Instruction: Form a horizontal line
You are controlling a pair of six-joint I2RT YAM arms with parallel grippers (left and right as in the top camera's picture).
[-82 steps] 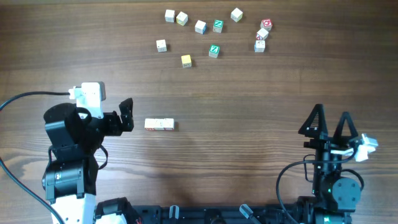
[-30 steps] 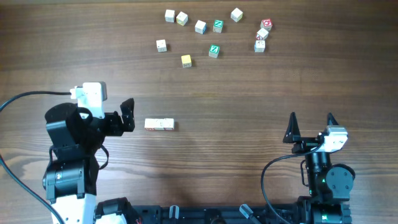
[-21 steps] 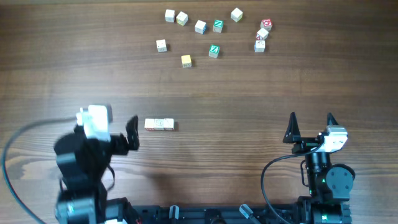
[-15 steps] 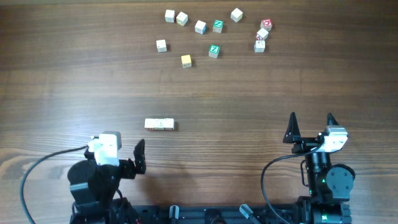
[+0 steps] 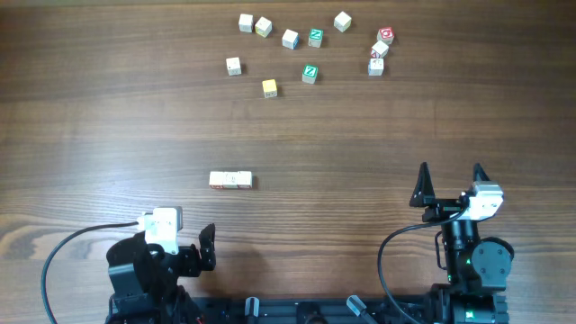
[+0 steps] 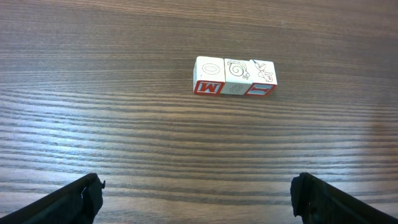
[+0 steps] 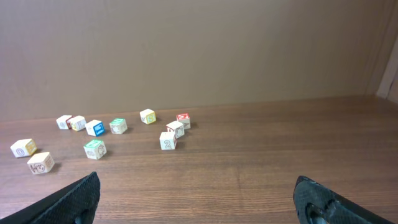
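The horizontal line [image 5: 231,180] is a row of three pale letter cubes touching side by side on the wooden table, left of centre. In the left wrist view the line [image 6: 234,76] shows red and grey front faces. My left gripper [image 5: 205,248] is open and empty, low at the front left, well back from the line; its fingertips frame bare wood [image 6: 196,198]. My right gripper [image 5: 449,181] is open and empty at the front right, fingers spread wide [image 7: 199,199].
Several loose cubes [image 5: 310,73] with green, yellow and red marks lie scattered along the far edge; they also show in the right wrist view [image 7: 94,149]. A beige wall stands behind the table.
My left arm has pulled back from beside the line toward the front edge. The right arm came down slightly earlier and has held still since. The cubes have not moved.
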